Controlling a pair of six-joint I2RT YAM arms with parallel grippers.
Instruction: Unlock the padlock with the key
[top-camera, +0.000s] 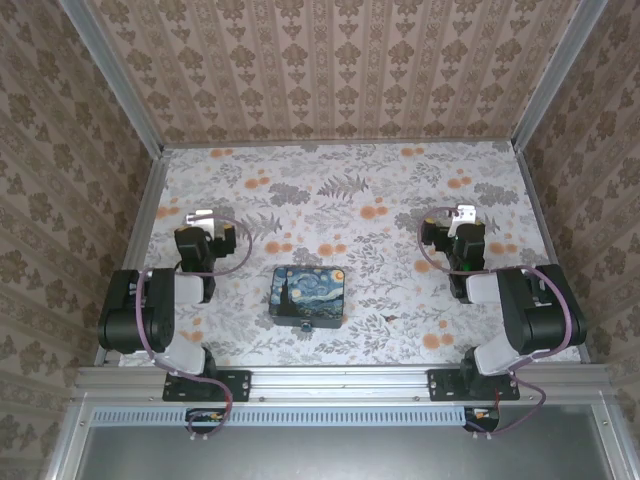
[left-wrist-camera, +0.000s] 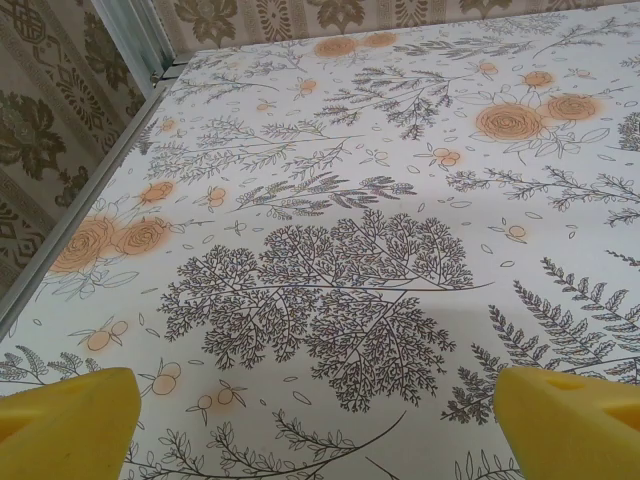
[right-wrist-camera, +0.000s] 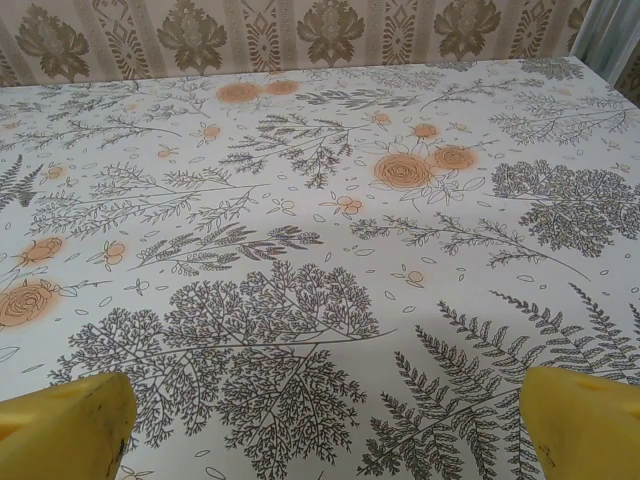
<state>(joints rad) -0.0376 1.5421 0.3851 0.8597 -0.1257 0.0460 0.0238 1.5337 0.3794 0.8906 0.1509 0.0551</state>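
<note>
The left gripper (left-wrist-camera: 320, 430) has its jaws wide apart, its yellow fingertips (left-wrist-camera: 70, 420) at the two lower corners of the left wrist view with nothing but floral cloth between them. The right gripper (right-wrist-camera: 330, 430) is the same in its own wrist view, yellow fingertips (right-wrist-camera: 65, 425) spread and holding nothing. From above, both grippers sit toward the sides of the table (top-camera: 350, 190), well apart from the middle. There lies one rectangular box (top-camera: 310, 293) printed with a starry-night painting, between the two arms. The padlock (top-camera: 305, 326), a tiny dark thing, sits at the box's near edge, touching or just beside it; whether its shackle is closed is too small to tell. A small dark speck (top-camera: 392, 319) on the cloth to the right of the box may be the key, but I cannot tell. As I judge it, the task has not begun: no key is picked up, nothing is gripped, and finding the key, steadying the lock, inserting and turning all remain. The count: two arms, two empty grippers, one box, one padlock, no key surely identified.
</note>
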